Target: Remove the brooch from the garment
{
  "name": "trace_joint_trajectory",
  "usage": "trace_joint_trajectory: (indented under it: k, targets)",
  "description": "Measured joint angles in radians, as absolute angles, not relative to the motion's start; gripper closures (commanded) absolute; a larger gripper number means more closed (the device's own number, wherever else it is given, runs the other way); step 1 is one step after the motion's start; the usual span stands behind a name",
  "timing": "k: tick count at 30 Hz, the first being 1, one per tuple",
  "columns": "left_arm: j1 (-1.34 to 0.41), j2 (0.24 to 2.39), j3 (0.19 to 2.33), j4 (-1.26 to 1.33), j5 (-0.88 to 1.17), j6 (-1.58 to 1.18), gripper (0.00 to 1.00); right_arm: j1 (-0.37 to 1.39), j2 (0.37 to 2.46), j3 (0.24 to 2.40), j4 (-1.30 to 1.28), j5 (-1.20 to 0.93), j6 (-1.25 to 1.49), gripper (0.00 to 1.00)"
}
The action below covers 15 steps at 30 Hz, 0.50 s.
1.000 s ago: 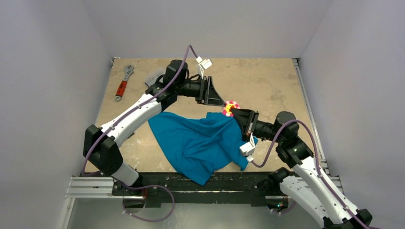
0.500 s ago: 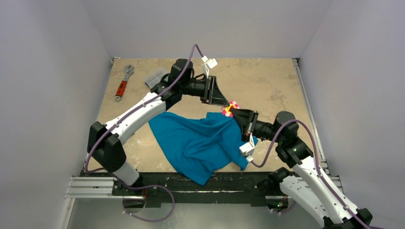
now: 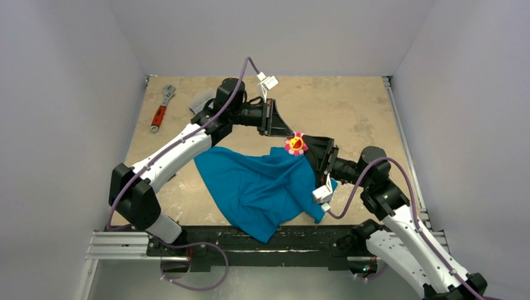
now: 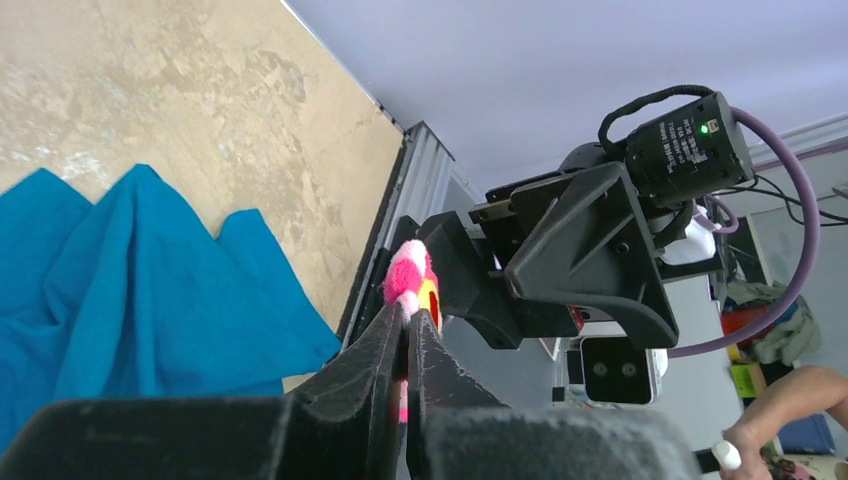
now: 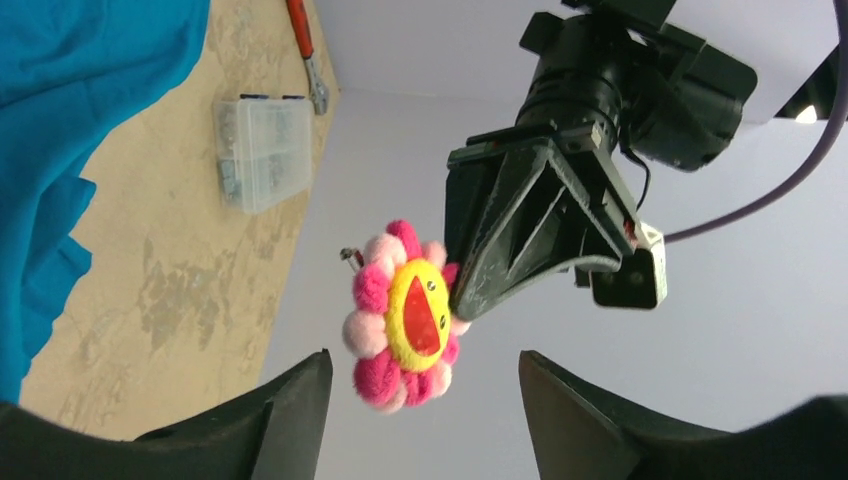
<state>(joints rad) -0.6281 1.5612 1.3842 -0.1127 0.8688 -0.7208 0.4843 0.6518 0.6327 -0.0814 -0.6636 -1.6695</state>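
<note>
The brooch is clear of the garment, up in the air between the two grippers, just past the cloth's far tip. From your top view you can only see it sitting at the tips of the left gripper and the right gripper; who holds it is not clear there.

Your left wrist view settles it: the left fingers are pressed together on the brooch's edge, with the garment lying flat on the table below, apart from it. Your right wrist view shows the right fingers spread wide and touching nothing, and the brooch hanging off the left tip with its yellow face toward that camera. That view also gives you a clear box and a wrench beyond the cloth.

Against half a second ago, the brooch has shifted slightly toward the left arm and now shows its face to the top camera. The left arm has drawn back a little. The garment has not moved.
</note>
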Motion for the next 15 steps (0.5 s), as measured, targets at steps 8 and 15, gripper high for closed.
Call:
trace_joint_trajectory:
  k: [8,15]
  targets:
    - [-0.522,1.468,1.360,-0.173,0.879,-0.579,1.00,0.485,0.645,0.620,-0.083,-0.603,-1.662,0.01]
    - [-0.279,1.311,1.351,-0.578,0.887,-0.167,1.00,0.485,0.661,0.615,-0.086,-0.485,-1.524,0.01]
